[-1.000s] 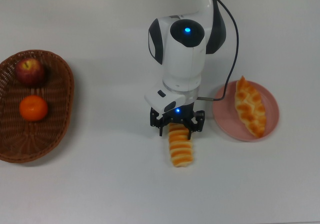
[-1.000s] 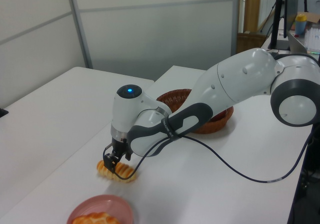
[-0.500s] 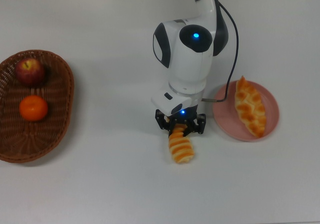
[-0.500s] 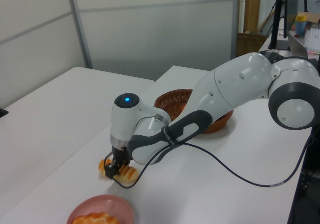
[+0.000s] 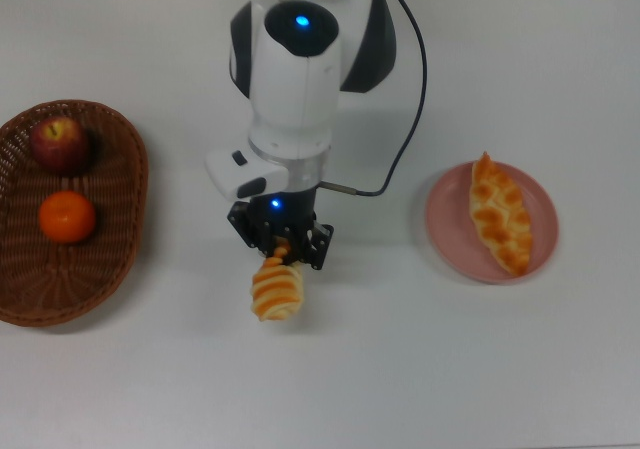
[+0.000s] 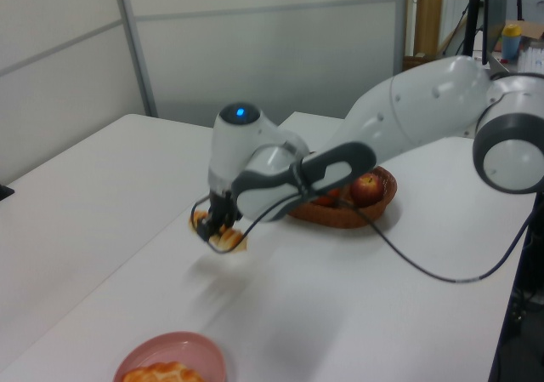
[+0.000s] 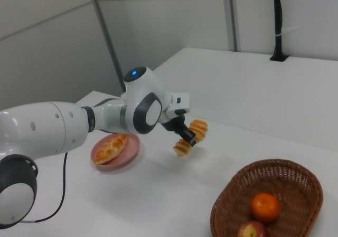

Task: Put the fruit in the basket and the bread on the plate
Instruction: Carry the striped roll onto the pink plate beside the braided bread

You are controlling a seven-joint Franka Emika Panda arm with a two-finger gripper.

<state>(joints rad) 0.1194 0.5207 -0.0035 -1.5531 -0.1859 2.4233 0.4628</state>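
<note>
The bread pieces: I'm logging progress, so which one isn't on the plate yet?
The ridged striped roll, held in the gripper above the table. The braided leaf-shaped pastry already lies on the pink plate.

Roll (image 5: pixel 277 289) now lifted, carried basketward.

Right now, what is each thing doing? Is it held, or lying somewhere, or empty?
gripper: shut on the ridged roll, up in the air.
ridged roll: held, lifted off the table.
braided pastry: lying on the pink plate.
pink plate: holds only the pastry.
apple: in the basket.
orange: in the basket.
basket: holds both fruits.
</note>
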